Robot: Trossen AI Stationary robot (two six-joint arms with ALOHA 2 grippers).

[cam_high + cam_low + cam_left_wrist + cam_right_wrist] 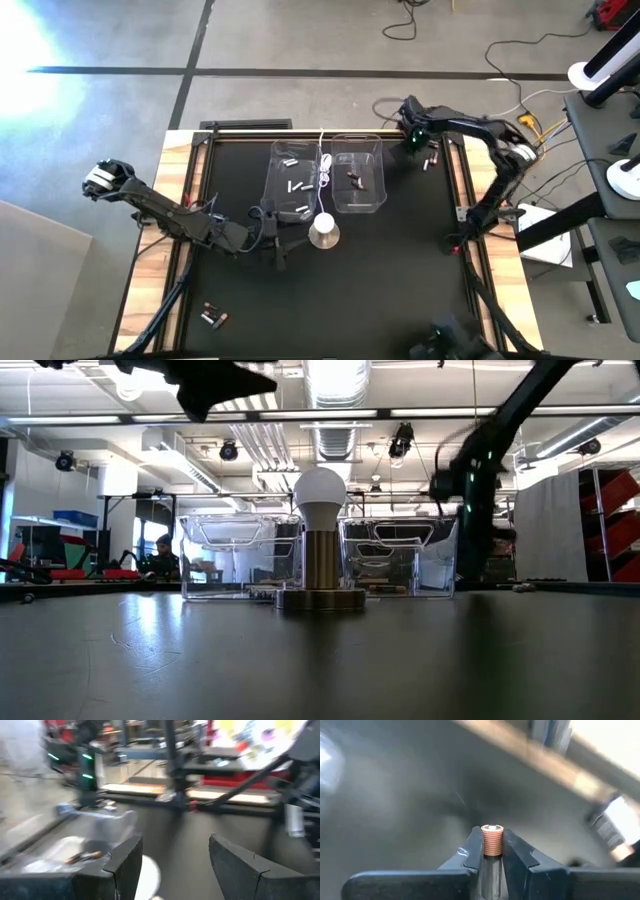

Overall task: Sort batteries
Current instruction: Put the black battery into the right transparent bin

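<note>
Right wrist view pretty much nails it: the right tool (492,851) has its two fingers clamped on a single battery (492,841), which stands upright between them with a coppery ribbed end poking out on top. From the high view that tool (413,137) sits at the far right corner of the worktop (380,280), just beside the right-hand clear bin (378,160), with a few more loose batteries (431,160) lying close by near the worktop edge.

Left tool (272,232) hangs near the middle, close to the near edge of the left clear bin (275,180), and its wrist view shows the fingers (125,865) well apart with nothing between them.

Left bin has several silvery-white cells (297,186) in it, the right bin a couple of dark ones (354,180). A small clump of batteries (213,316) is also sitting way off at the near left corner. A white cable (324,170) runs between the bins to a white bulb on a round brass-coloured base (324,231).
</note>
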